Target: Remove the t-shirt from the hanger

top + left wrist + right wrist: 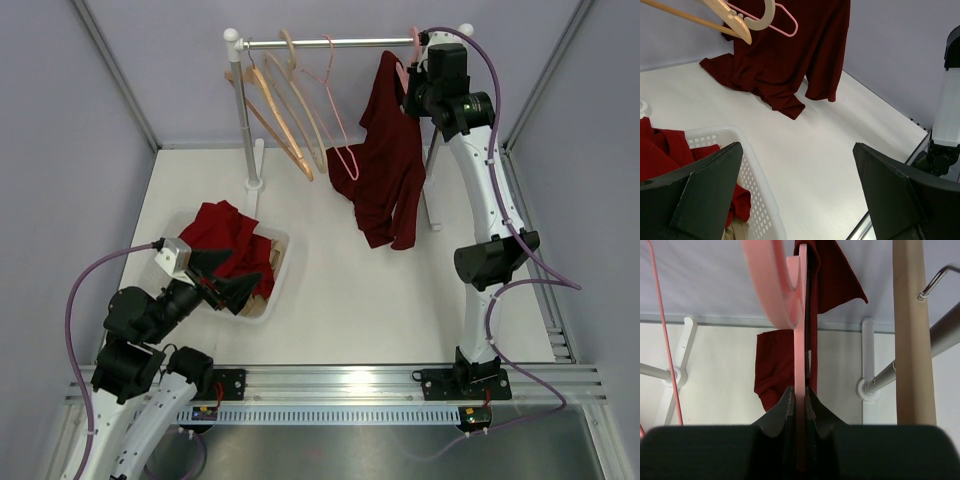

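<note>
At one o'clock we see the right gripper (pixel 412 88) by the pink hanger (pixel 402 72) carrying the t-shirt (pixel 385 165); at eight, the left gripper (pixel 228 282) gapes over the basket (pixel 284 262).

white arms (pixel 482 180), black joints (pixel 495 262), purple cables (pixel 84 287)

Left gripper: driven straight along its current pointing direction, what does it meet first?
The left gripper likely meets the hanging t-shirt, past the basket rim; the bare table lies below its path. Depth is unclear, so treat that as a guess.
</note>
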`<action>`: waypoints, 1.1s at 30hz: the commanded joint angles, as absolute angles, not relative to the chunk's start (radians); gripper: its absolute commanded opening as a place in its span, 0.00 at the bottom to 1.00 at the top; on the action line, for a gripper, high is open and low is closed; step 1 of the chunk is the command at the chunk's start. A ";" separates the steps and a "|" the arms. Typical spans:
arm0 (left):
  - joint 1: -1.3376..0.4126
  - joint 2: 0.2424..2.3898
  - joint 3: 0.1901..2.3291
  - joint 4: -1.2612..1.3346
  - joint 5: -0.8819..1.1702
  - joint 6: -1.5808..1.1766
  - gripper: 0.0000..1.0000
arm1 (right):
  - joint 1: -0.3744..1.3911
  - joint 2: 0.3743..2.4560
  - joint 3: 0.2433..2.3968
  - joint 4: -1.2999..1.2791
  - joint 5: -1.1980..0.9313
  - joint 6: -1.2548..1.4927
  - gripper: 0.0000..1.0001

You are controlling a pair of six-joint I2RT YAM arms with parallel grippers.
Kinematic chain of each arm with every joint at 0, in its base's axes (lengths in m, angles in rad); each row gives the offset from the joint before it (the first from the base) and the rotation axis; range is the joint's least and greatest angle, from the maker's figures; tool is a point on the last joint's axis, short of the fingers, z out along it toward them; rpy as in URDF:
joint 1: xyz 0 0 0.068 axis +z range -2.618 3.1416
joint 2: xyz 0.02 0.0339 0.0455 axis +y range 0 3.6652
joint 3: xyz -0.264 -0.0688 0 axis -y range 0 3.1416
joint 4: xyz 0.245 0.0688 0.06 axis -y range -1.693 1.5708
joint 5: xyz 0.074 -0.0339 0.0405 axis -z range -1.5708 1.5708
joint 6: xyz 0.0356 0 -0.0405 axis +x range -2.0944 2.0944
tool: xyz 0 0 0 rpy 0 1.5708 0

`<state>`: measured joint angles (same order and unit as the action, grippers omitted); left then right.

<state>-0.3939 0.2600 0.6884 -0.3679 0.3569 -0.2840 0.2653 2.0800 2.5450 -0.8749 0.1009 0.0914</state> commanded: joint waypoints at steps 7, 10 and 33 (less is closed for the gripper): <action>-0.397 0.282 0.689 -0.324 0.377 -0.267 0.99 | 0.259 1.998 2.471 -0.672 0.046 0.063 0.00; -0.397 0.287 0.689 -0.324 0.379 -0.270 0.99 | 0.259 1.945 2.419 -0.588 0.057 0.080 0.00; -0.397 0.365 0.709 -0.276 0.528 -0.351 0.99 | 0.288 1.530 1.741 -0.232 0.117 0.156 0.00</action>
